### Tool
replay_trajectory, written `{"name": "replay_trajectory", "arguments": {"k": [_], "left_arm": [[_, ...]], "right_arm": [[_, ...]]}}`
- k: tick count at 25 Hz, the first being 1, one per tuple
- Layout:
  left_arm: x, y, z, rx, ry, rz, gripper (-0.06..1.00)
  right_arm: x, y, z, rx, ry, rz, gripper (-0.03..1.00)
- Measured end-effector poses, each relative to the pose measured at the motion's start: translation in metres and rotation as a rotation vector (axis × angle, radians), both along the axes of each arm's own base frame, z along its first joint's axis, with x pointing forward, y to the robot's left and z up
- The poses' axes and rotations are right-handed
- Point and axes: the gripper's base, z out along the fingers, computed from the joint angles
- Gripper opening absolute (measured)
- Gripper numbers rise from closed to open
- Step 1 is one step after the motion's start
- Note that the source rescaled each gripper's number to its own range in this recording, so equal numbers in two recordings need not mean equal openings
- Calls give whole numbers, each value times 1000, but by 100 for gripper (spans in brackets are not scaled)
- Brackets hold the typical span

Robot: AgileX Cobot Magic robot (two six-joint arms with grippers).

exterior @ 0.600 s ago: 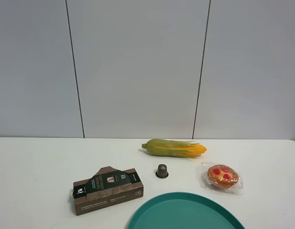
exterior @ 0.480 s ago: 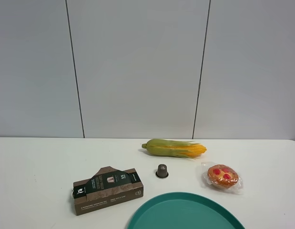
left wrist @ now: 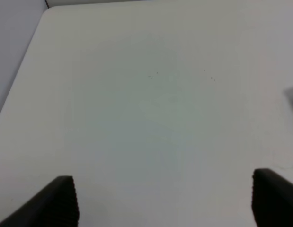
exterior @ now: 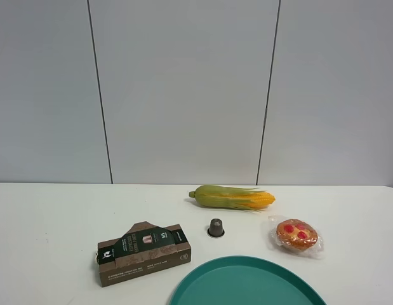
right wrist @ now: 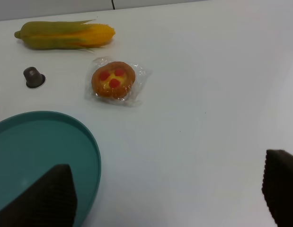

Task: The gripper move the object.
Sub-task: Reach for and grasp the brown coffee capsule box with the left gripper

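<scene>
The long brown cardboard box [exterior: 144, 252] with a dark green label and peaked top lies on the white table at the front left in the exterior high view. Neither arm shows in that view. In the left wrist view my left gripper [left wrist: 165, 203] is open, its two black fingertips wide apart over bare white table. In the right wrist view my right gripper [right wrist: 167, 198] is open, fingertips wide apart over the table beside the teal plate [right wrist: 66, 137]. The box shows only a bit at the edge of each wrist view.
A corn cob [exterior: 232, 198] lies at the back middle, also in the right wrist view [right wrist: 66, 35]. A small brown capsule [exterior: 216, 227] [right wrist: 33, 77] stands before it. A wrapped pastry [exterior: 296, 236] [right wrist: 113, 82] lies to the right. The teal plate [exterior: 247, 283] sits at the front edge.
</scene>
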Motion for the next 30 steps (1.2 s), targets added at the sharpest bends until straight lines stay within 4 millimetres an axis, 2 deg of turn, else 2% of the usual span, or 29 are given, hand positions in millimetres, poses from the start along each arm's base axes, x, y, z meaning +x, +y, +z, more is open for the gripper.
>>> {"name": "replay_trajectory", "arguments": {"k": [18,21,24,27,30], "left_arm": [[0,-2,2,14,2,-34,32],[2,-10,24,-18,-33,-116,32],[4,-20,63,-29,-108,-229,32],[17,-28,99,-3,-129,-349,32],[44,-35,124,13,-87,-479,32]], "right_arm": [[0,0,0,0,0,0,100],[0,0,0,0,0,0,100],[0,0,0,0,0,0,100],[0,0,0,0,0,0,100],[0,0,0,0,0,0,100]]}}
